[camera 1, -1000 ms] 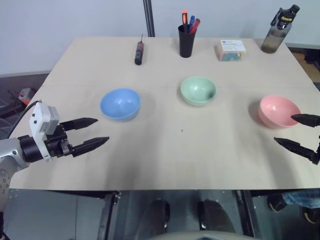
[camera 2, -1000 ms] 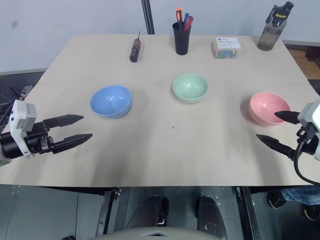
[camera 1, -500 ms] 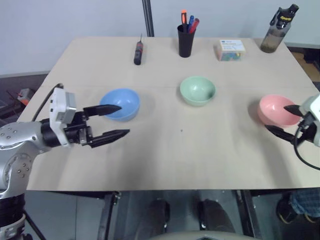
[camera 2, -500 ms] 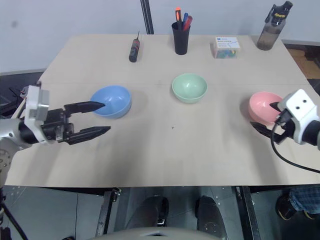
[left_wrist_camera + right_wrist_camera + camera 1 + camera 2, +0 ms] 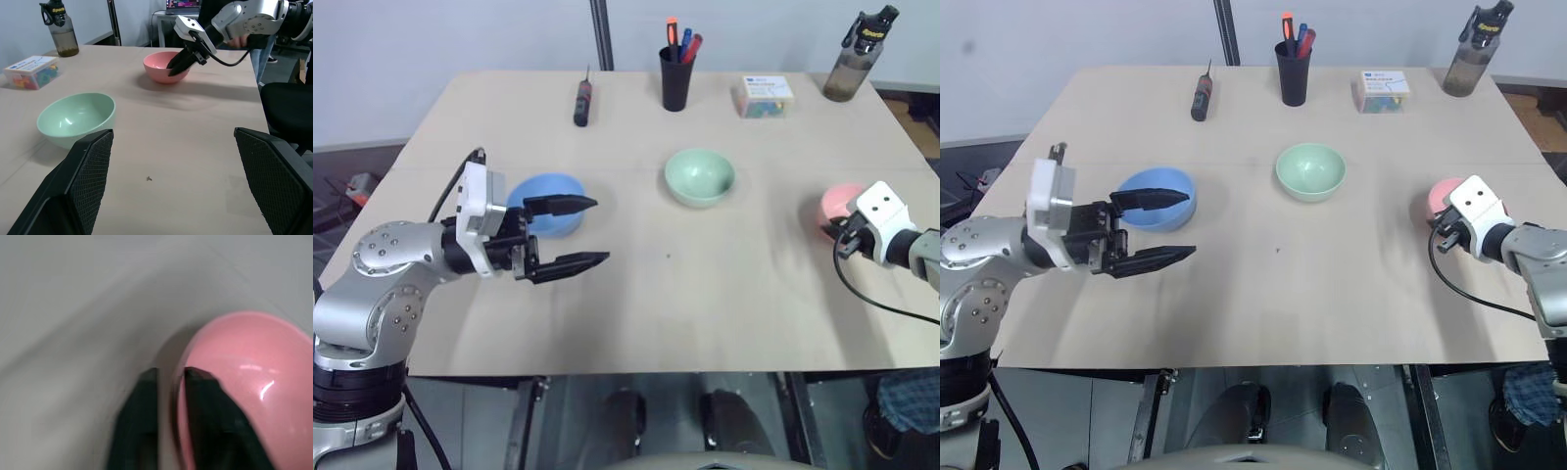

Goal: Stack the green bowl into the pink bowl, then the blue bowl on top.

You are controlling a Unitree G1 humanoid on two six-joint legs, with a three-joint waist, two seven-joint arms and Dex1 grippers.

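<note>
With the right gripper [image 5: 168, 382] pinched on the rim of the smooth salmon-pink bowl [image 5: 164, 66] at the desk's [image 5: 724, 284] right edge, it should hold firm while the left gripper [image 5: 582, 233], jaws wide beside the sky-blue bowl [image 5: 540, 201], avoids nudging it.

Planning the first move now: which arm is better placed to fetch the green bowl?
Left, probably. The left gripper is open and nearer the green bowl; the right gripper is shut on the pink bowl rim.
</note>
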